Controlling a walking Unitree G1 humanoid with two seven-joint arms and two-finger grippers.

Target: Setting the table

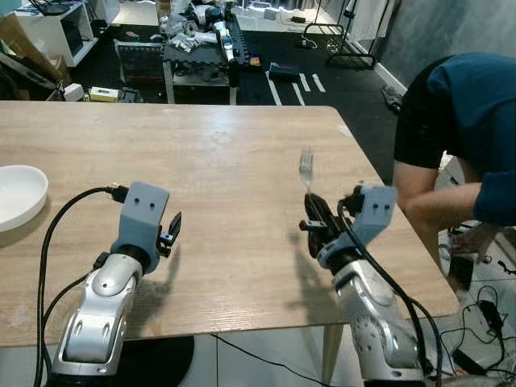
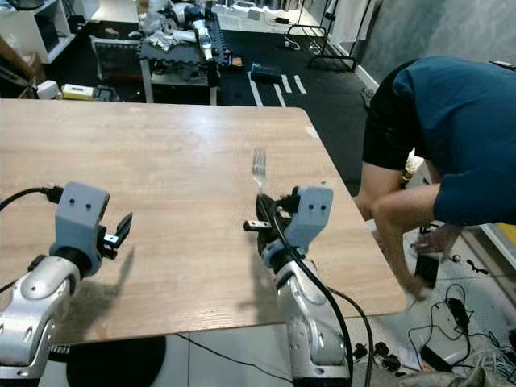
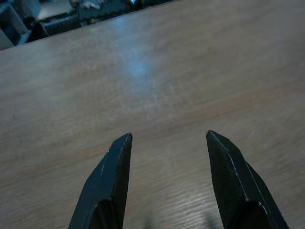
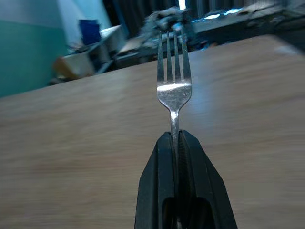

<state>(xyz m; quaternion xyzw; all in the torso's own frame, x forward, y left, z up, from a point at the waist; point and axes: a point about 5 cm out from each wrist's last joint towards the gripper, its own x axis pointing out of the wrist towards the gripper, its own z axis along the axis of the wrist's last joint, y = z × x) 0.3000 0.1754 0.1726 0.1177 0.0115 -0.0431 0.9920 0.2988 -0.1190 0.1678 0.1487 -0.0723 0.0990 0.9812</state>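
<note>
Two grippers sit over the near part of the wooden table [image 1: 210,161] as I look down from the head camera. My left gripper [image 3: 167,143] hovers above bare wood on the left side, its two black fingers spread apart with nothing between them. My right gripper [image 4: 175,140] is on the right side, near the table's right edge, fingers pressed together on the handle of a silver fork [image 4: 174,81]. I see the fork standing out past the fingertips, tines pointing away from me and raised above the tabletop. Further left, a white bowl [image 1: 18,193] rests at the table's left edge. Beyond the right edge, a person [image 1: 459,137] in a blue shirt bends down toward the floor.
</note>
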